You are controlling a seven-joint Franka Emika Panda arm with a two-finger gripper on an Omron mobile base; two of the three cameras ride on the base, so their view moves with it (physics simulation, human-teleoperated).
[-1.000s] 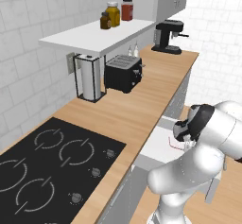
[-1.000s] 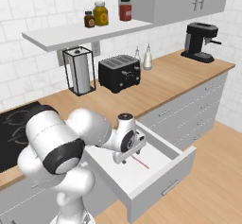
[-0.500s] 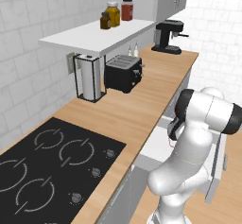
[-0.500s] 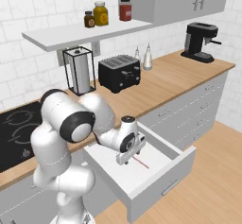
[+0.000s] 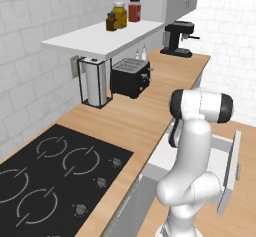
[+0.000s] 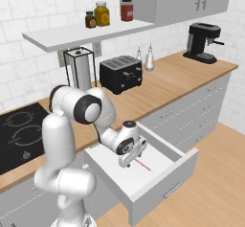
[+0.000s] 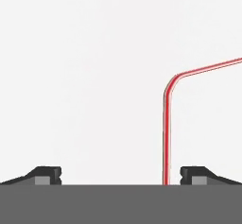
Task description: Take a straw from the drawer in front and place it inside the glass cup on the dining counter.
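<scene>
The straw point(image 7: 166, 133) lies flat on the white floor of the open drawer point(image 6: 165, 171). The gripper point(image 6: 130, 160) hangs low inside the drawer with its jaws spread wide. The straw runs between them, close beside one fingertip point(image 7: 194, 173), and its bent top angles away past that side.

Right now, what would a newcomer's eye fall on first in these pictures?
First, the white arm bent down into the open drawer below the wooden counter. Next, the thin red straw lying on the drawer's white floor; in the hand view it sits between the open jaws, close to one fingertip.
</scene>
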